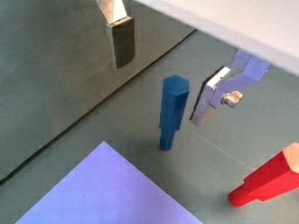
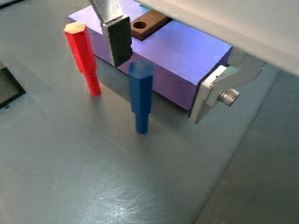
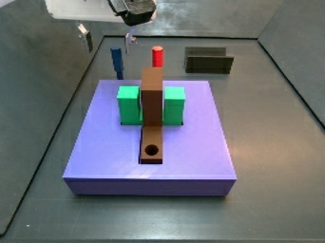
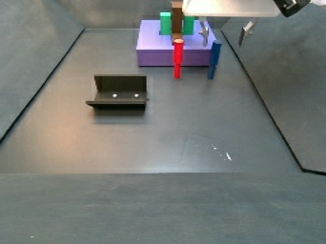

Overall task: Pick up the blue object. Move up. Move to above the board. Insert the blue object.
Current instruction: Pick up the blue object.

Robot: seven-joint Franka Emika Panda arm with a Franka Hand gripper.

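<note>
The blue object (image 2: 140, 96) stands upright on the grey desk (image 2: 105, 184), untouched, just beside the large lavender slab (image 2: 176, 66) and near the red peg (image 2: 83, 57), which is also upright on the desk. In both wrist views the peg sits in the gap between the two silver fingers (image 1: 121, 39), which stand apart on either side and above it, with no pad on it; the pincer (image 2: 163, 66) is spread wide and holds nothing. In a side view the pincer (image 4: 227, 26) hangs over the peg at the slab's far end, close to the enclosure wall. The board (image 3: 154, 119) lies along the top of the slab, flanked by two green blocks (image 3: 129, 104), and its round hole (image 3: 152, 150) near one end is empty. The fixture (image 4: 118, 92) stands well apart on the desk. By my reading, nothing of the task is finished yet: the arm looks lined up for the pick, but the descent, the closing on the peg, the lift, the carry over the board and the insertion all remain.
</note>
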